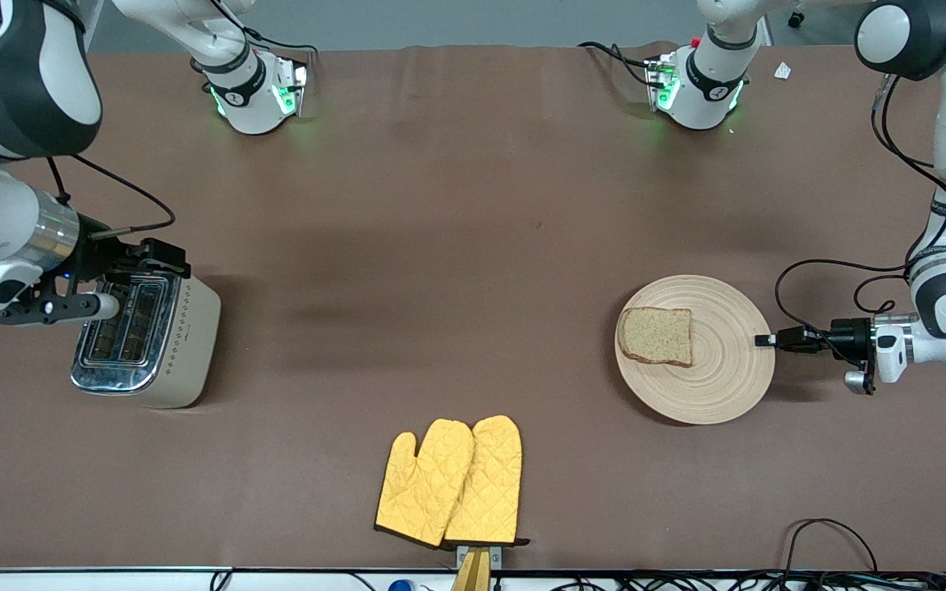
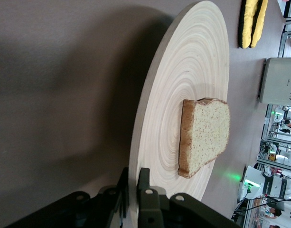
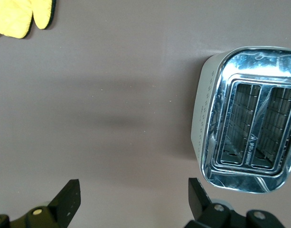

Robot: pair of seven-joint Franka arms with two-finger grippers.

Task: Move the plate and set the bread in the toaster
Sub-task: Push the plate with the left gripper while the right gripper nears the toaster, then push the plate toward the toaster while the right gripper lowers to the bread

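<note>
The plate [image 1: 715, 369] lies near the left arm's end of the table, its rim pinched by the left gripper [image 1: 765, 340]. The toaster [image 1: 157, 345], with no legible branding, stands near the right arm's edge under the right gripper [image 3: 132, 199], whose fingers are spread. The bread [image 1: 657, 335] rests on the plate.

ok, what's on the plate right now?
One slice of bread lies flat on the plate, off-centre. Left pincer clamps the rim. The wood under the slice is hidden.
</note>
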